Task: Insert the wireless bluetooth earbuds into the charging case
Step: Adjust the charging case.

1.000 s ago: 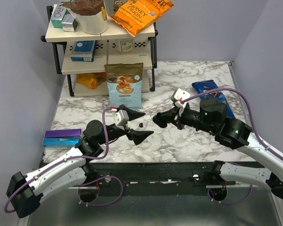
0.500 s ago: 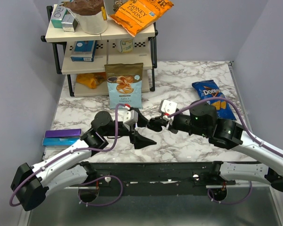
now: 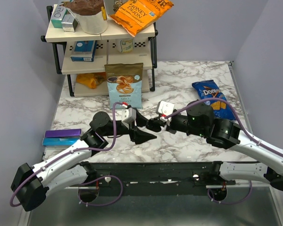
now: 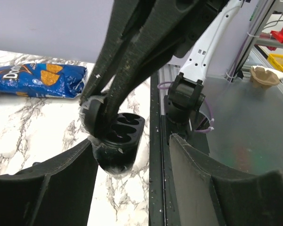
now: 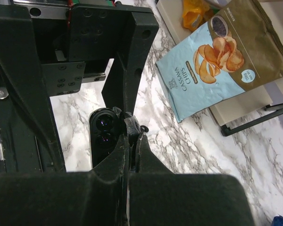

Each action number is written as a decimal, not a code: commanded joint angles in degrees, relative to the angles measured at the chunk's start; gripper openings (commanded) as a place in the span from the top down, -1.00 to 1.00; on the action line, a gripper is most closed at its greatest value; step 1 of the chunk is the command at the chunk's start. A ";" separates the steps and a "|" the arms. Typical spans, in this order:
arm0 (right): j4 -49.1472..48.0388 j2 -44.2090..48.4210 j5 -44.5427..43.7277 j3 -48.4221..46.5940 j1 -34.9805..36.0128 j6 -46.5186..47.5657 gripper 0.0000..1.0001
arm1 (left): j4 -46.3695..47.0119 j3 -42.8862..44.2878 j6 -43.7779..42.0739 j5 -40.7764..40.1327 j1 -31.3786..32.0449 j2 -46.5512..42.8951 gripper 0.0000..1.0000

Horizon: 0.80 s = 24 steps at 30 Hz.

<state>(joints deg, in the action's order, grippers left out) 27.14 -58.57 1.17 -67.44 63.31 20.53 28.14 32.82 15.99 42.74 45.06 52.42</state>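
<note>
1. The right fingers are pinched narrow on the charging case, holding it sockets-up, high above the table.
2. The left fingers stand wide, one on each side of the case without touching it, probably ready to steady it.
3. Both sockets look empty. A tiny dark speck just beyond the right fingertips may be an earbud.

Black charging case in right claw, between spread fingers of left claw.

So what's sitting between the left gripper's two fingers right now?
The open charging case, pinched by the right gripper, is between them, inside the open left gripper. The left wrist view shows it.
</note>
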 commanded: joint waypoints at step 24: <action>-6.03 2.13 -9.51 0.81 0.94 -8.90 -0.25 | 5.16 -5.38 3.34 -7.75 -0.32 -2.85 1.00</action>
<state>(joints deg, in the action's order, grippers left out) 26.28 -58.83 -1.50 -67.40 63.81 18.63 30.61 31.14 17.56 39.72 44.95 52.31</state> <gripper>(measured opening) 0.486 0.371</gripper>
